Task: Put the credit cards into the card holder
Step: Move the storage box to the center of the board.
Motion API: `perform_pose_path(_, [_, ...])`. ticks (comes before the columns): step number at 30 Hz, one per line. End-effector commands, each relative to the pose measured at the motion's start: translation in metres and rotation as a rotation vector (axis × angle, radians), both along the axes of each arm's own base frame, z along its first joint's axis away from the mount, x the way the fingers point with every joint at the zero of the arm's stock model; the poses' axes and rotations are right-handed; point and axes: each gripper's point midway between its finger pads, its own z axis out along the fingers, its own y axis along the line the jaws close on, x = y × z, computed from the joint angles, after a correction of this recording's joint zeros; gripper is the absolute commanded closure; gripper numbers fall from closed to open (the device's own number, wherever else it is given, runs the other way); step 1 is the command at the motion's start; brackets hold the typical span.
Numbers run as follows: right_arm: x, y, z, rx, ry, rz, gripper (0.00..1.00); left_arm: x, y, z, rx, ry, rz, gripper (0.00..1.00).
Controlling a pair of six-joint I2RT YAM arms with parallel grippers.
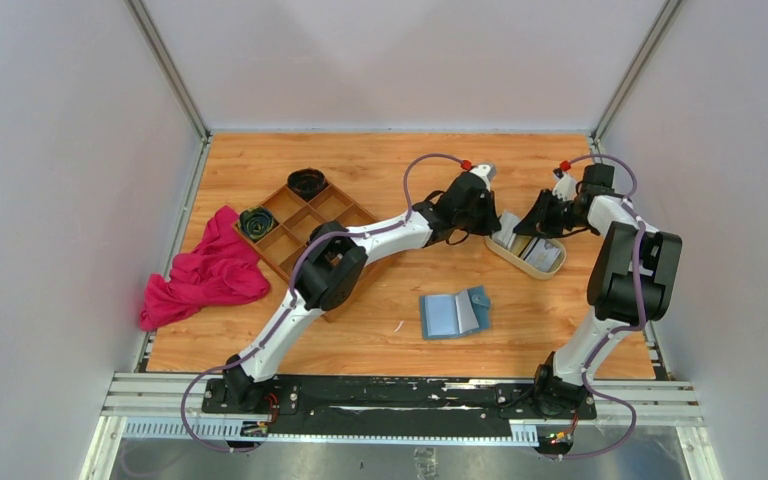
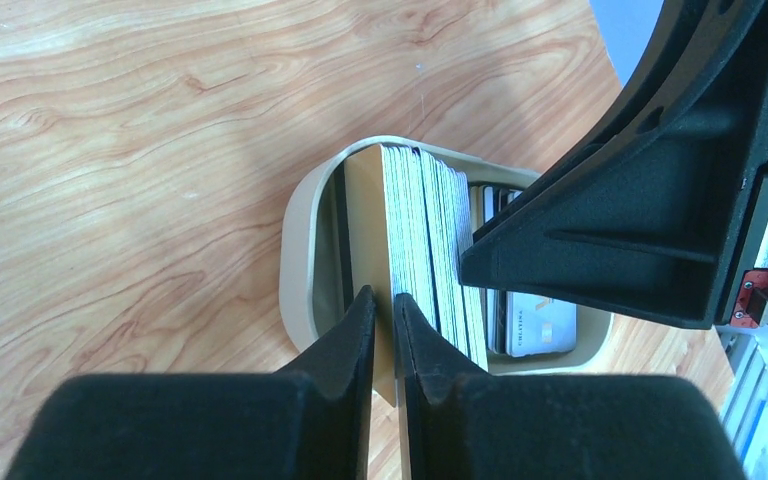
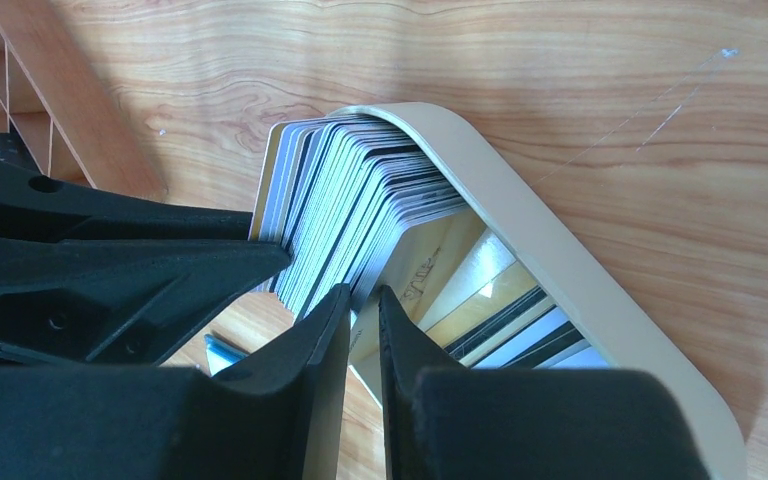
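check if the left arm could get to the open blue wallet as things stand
Probably yes: the wallet lies open on the table with nothing between it and the left pincer, though that pincer is closed on a card in the tray.

A wooden tray [image 1: 332, 206] with square compartments sits on the table [image 1: 380, 160] left of the middle, nearer the far edge and turned cornerwise to the edges. Its far corner compartment holds a black round thing [image 1: 306, 182]. The corner compartment nearest the left edge holds a dark green rosette [image 1: 256, 222]. A crumpled pink cloth [image 1: 205, 275] lies along the left edge, just beside the wooden tray. A cream oval tray [image 1: 516, 264] lies towards the right edge, well apart from the wooden one.
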Motion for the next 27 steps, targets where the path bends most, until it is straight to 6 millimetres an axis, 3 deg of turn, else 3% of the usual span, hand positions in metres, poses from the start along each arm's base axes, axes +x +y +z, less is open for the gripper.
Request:
perform_pose_path(1, [-0.019, 0.012, -0.02, -0.001, 0.105, 0.039, 0.81, -0.011, -0.004, 0.035, -0.029, -0.023, -0.033, 0.9])
perform_pose_path(7, [-0.019, 0.012, -0.021, -0.003, 0.108, 0.039, 0.81, -0.013, -0.004, 0.049, -0.047, -0.037, -0.044, 0.9])
perform_pose_path(13, [-0.019, 0.011, -0.022, -0.006, 0.112, 0.04, 0.8, -0.015, -0.008, 0.05, -0.068, -0.026, -0.058, 0.99])
perform_pose_path(16, [-0.019, 0.011, -0.022, -0.007, 0.111, 0.04, 0.8, -0.014, -0.007, 0.047, -0.065, -0.02, -0.058, 0.99])
perform_pose_path(19, [-0.019, 0.011, -0.022, -0.007, 0.112, 0.041, 0.8, -0.01, -0.006, 0.039, -0.03, -0.015, -0.046, 0.69])
perform_pose_path(21, [-0.019, 0.012, -0.022, -0.006, 0.112, 0.042, 0.8, -0.008, -0.007, 0.038, -0.021, -0.016, -0.052, 0.58])
perform_pose_path(27, [-0.019, 0.013, -0.022, -0.006, 0.114, 0.046, 0.8, -0.008, -0.017, 0.026, -0.024, 0.021, -0.073, 0.54])
